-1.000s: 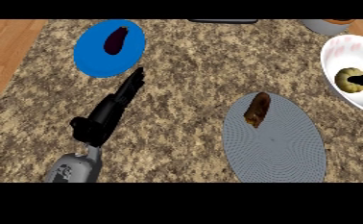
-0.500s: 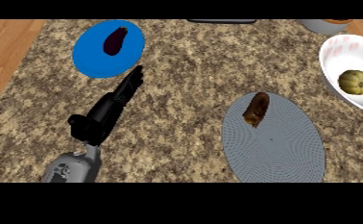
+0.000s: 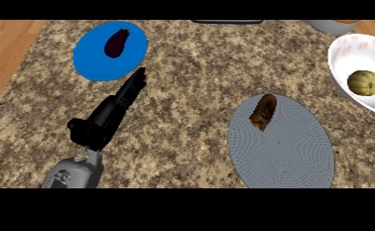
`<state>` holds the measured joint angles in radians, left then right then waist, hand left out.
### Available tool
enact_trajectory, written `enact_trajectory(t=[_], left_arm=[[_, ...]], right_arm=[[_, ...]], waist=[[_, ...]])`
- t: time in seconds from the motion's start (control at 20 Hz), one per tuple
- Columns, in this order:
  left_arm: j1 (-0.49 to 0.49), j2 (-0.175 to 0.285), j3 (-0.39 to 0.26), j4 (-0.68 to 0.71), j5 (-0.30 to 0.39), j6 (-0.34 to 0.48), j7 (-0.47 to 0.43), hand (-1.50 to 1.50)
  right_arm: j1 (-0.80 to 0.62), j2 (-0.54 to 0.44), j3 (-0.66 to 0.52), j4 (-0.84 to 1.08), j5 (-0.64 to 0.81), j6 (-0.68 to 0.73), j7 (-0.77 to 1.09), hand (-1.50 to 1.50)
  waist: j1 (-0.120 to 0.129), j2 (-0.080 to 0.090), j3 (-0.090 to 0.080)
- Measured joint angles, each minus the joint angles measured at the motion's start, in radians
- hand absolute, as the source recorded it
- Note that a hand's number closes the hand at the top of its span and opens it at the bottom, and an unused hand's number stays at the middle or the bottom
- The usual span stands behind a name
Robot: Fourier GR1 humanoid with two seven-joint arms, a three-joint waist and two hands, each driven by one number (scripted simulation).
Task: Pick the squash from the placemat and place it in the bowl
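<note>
Squash (image 3: 361, 82) round, yellowish, ribbed, inside white bowl (image 3: 343, 59).

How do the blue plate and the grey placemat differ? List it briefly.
The blue plate is plain blue; the grey placemat shows fine rings. The plate is smaller, at far left; the placemat larger, nearer right. The plate bears a dark purple vegetable, the placemat a brown vegetable. Both lie flat on the counter.

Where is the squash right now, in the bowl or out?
In. The squash lies inside the white bowl at the right edge, apart from the grey placemat, which holds only a brown vegetable.
</note>
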<state>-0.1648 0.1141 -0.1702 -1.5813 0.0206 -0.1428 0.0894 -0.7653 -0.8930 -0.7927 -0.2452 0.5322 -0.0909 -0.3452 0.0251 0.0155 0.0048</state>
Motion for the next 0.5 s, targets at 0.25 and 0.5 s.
enact_trajectory(t=[0.25, 0.5], left_arm=[[0.033, 0.002, 0.001, -0.009, -0.001, -0.005, -0.023, 0.00], [0.040, -0.001, 0.000, -0.002, -0.007, -0.005, -0.033, 0.00]], right_arm=[[0.110, -0.091, -0.091, 0.037, -0.085, 0.069, -0.078, -1.50], [0.224, -0.158, -0.152, 0.069, -0.144, 0.163, -0.153, -1.50]], waist=[[-0.005, -0.001, 0.002], [-0.011, 0.000, 0.004]])
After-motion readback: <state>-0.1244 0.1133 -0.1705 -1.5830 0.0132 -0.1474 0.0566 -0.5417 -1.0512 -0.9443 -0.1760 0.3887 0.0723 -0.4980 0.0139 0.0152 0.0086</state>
